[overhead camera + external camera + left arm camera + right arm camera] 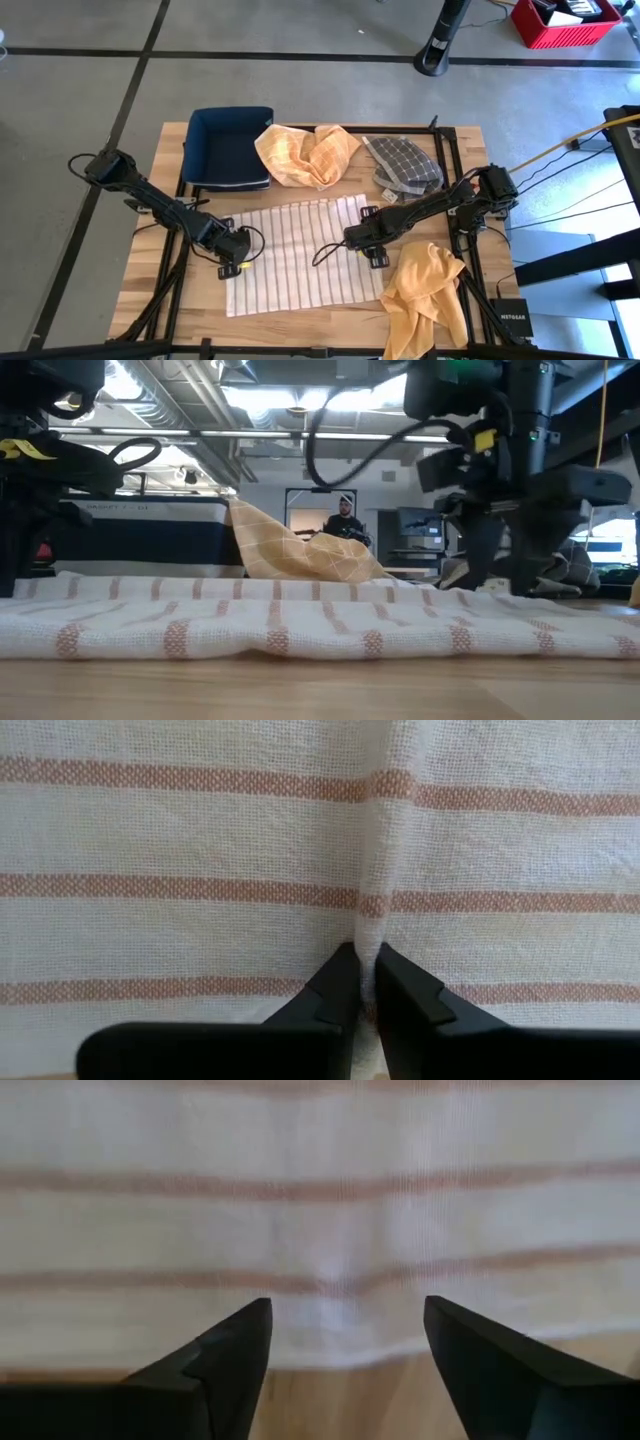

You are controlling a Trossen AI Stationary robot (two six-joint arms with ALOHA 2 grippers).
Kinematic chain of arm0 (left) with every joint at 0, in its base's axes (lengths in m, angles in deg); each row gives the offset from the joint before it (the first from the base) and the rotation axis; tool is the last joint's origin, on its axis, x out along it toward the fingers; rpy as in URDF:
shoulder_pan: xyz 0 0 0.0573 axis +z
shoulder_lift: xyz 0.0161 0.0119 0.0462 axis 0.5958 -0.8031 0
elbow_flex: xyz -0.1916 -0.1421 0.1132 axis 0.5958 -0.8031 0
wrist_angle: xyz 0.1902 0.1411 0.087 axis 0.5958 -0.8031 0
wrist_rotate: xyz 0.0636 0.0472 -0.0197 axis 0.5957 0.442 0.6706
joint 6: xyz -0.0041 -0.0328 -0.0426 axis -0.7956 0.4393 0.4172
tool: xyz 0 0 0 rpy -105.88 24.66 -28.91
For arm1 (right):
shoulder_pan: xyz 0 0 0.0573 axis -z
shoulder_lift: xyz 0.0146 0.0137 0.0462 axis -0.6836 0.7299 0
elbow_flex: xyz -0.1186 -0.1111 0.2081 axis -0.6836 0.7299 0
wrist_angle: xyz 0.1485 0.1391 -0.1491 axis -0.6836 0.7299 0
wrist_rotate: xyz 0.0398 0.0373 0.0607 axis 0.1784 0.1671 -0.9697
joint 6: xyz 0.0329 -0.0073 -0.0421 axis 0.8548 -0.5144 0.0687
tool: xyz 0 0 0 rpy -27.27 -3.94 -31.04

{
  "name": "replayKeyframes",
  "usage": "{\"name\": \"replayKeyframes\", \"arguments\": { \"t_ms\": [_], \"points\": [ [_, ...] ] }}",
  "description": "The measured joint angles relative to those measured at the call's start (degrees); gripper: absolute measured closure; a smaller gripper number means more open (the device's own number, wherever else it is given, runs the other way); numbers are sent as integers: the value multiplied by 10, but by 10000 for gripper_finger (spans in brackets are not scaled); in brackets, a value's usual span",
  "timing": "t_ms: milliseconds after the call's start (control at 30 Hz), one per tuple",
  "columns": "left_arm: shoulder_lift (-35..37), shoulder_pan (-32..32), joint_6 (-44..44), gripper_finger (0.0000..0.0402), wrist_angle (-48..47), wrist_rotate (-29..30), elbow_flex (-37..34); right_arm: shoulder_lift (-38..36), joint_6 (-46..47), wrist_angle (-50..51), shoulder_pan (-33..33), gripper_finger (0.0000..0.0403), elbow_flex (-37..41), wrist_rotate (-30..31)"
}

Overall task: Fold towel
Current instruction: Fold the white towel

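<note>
Now, left tool point(366, 982): pinching the striped towel's point(300, 250) nine o'clock edge.
Right tool point(345, 1342): wide open at three o'clock.
Towel: flat, table point(320, 322) centre.
Risk: lopsided fold.

Towel point(300, 255) on table point(300, 325), between arms

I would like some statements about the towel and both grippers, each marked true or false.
1. The left gripper pinches a ridge of the striped towel. True.
2. The right gripper is shut on the towel. False: its fingers stand open over the towel's edge.
3. The striped towel lies inside the blue bin. False: it lies spread on the table.
4. A checked yellow cloth lies beside the blue bin. True.
</note>
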Motion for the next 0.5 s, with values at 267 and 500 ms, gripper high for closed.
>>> {"name": "replayKeyframes", "arguments": {
  "t_ms": [267,500],
  "points": [
    [0,0,1,375,-1,1,0,-1,0,-69,4,164,31,-12],
    [0,0,-1,375,-1,2,0,-6,11,-112,26,191,75,-24]
  ]
}}
